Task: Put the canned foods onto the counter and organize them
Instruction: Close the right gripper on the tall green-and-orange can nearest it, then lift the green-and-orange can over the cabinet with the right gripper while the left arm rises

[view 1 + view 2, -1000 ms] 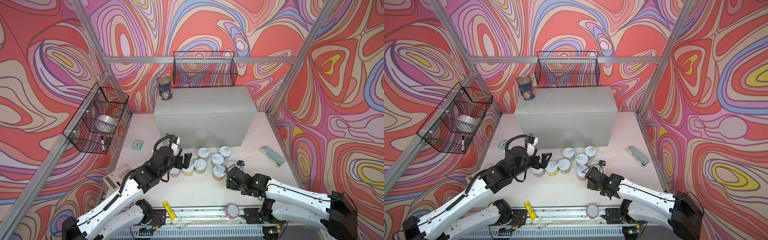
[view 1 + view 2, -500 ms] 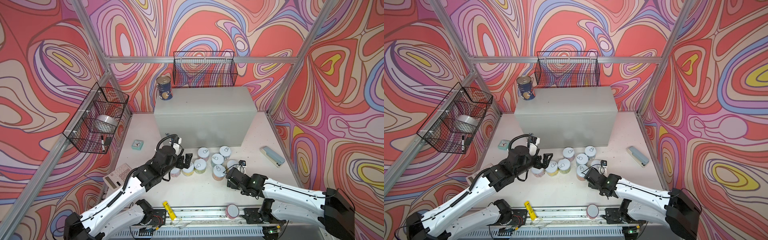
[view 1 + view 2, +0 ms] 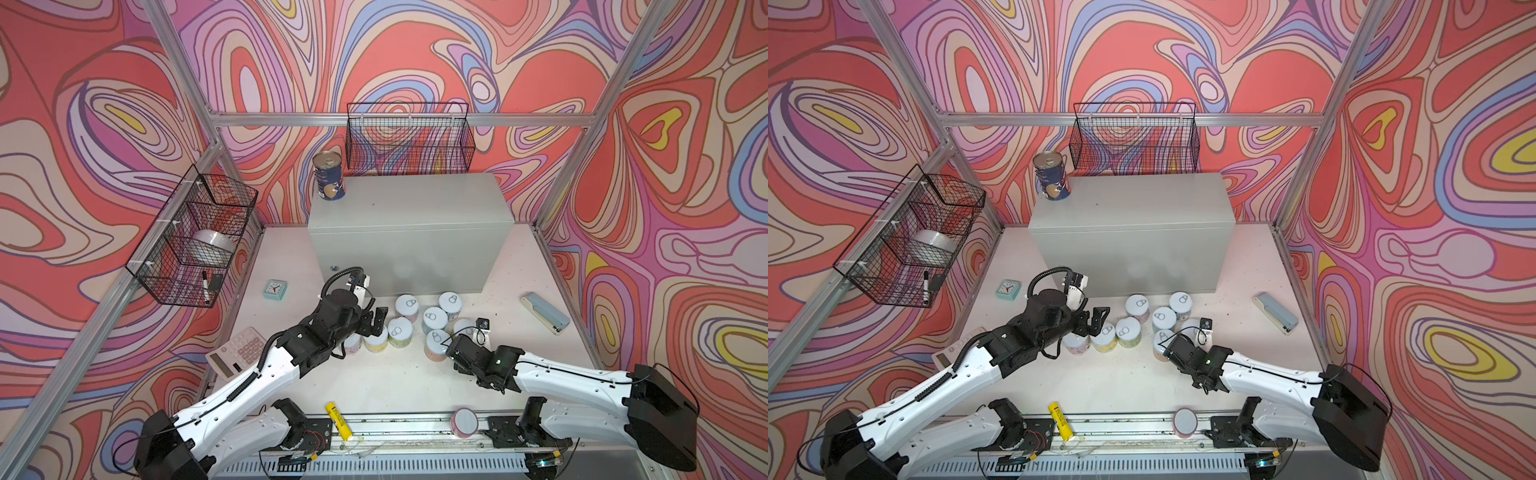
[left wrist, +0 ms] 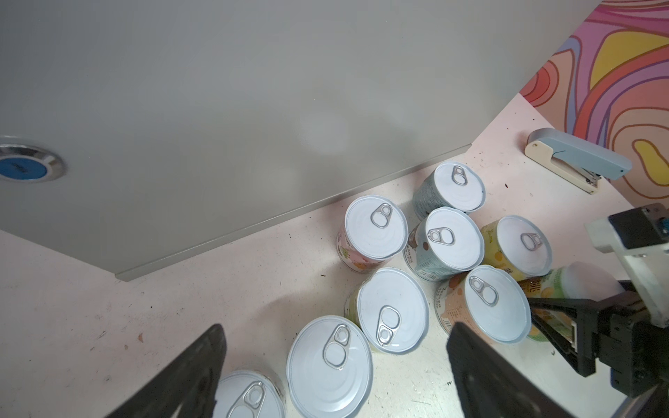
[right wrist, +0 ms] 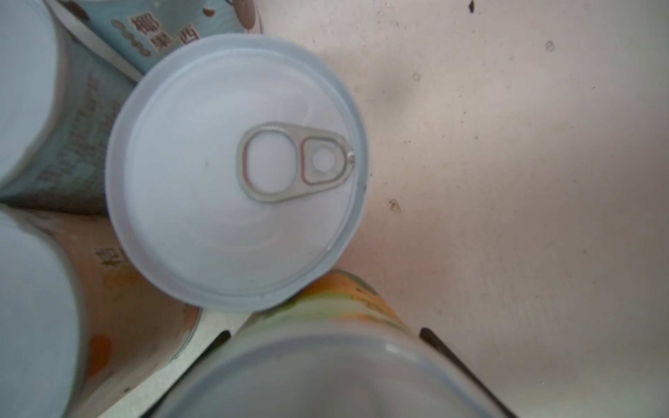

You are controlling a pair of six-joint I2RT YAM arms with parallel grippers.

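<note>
1. We see short round cans (image 3: 400,330) with smooth white pull-tab lids and pastel paper labels. Nine of them stand in a tight cluster on the scuffed pale tabletop (image 3: 390,382), just in front of the counter (image 3: 409,199).
2. The tenth, a blue can (image 3: 328,176) with a bare metal lid and a dark glossy label, stands upright on the back left corner of the counter's flat top. The counter is a matt light-grey metal box with one small round lock (image 4: 23,167).
3. The left gripper (image 3: 374,322) hovers over the cluster's left end, jaws spread wide and empty.
4. The right gripper (image 5: 322,336) has its jaws either side of a green-and-orange can (image 4: 575,286) at the cluster's right end; we cannot tell whether they press it.
5. Two black wire baskets hang on the walls. The side basket (image 3: 166,266) holds one pale glossy roll (image 3: 214,245) and one black marker (image 3: 205,286).
</note>
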